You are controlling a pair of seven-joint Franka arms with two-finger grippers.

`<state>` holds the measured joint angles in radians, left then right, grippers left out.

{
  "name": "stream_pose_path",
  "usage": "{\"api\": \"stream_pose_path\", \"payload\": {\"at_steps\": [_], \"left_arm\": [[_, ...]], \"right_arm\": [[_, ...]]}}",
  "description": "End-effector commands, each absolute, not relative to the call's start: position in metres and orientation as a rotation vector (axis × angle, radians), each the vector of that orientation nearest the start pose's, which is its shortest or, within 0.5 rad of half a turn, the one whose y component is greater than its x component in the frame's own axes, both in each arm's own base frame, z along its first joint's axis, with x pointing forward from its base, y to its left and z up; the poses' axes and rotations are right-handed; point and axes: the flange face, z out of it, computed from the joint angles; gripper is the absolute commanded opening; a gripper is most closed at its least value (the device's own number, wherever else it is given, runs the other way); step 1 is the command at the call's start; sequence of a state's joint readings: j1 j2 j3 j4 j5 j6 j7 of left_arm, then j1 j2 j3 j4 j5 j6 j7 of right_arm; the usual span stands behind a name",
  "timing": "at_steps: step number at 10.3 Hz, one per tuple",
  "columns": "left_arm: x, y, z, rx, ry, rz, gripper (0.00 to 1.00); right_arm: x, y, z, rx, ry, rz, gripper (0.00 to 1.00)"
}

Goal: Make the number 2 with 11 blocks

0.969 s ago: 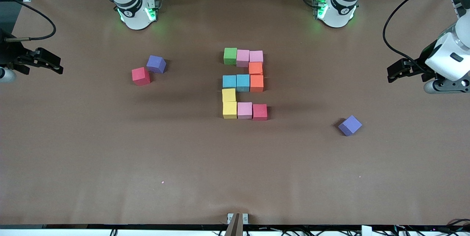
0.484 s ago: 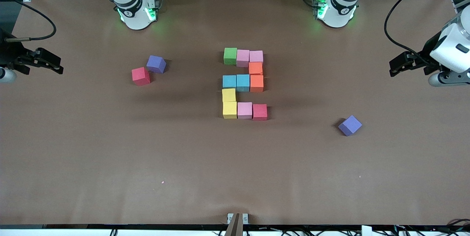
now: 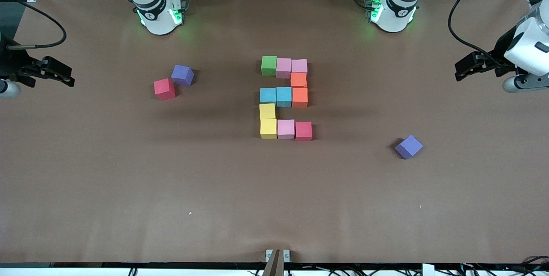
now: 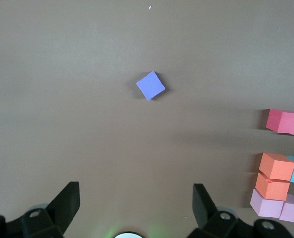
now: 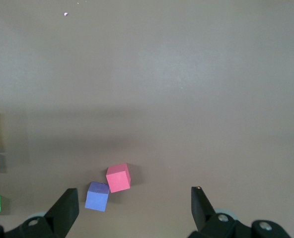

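1. The number 2 (image 3: 284,98) stands mid-table, its cubes packed edge to edge, leaving no finger gap between them.
2. Toward the right arm's end from it, a loose red cube (image 3: 164,89) touches a purple cube (image 3: 182,74); bare table lies between this pair and the number 2.
3. Toward the left arm's end, a lone purple cube (image 3: 408,146) sits well apart, reachable from every side.
4. Nearer the front camera than the number 2, the table (image 3: 274,198) lies bare.

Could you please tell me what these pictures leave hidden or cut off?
- Left gripper: the left wrist view's edge crops its body; fingers open.
- Right gripper: cropped likewise in the right wrist view; open.
- The number 2: whole only in the front view; both wrist views' edges cut it.
- Both arms: the front view's side edges crop them.
- White specks on the table: too small to identify.
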<state>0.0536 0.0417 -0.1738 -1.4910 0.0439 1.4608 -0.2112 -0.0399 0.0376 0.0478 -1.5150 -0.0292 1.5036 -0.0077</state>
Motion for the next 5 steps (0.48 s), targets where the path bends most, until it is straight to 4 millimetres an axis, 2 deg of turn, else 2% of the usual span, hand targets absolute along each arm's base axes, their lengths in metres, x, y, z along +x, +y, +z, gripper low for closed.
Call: {"api": "stream_pose_path", "payload": {"at_steps": [1,5], "left_arm": [[0.5454,-0.0585,0.6342,-3.106,-0.174,0.118,1.00],[0.5449,-0.0520,0.6357,-3.106,-0.170,0.116,1.00]], "right_arm": [[0.5562,0.0010,0.6243,-3.194,-0.033,0.076,1.00],[0.5562,0.0008,0.6243,-3.196,-0.033,0.076,1.00]]}}
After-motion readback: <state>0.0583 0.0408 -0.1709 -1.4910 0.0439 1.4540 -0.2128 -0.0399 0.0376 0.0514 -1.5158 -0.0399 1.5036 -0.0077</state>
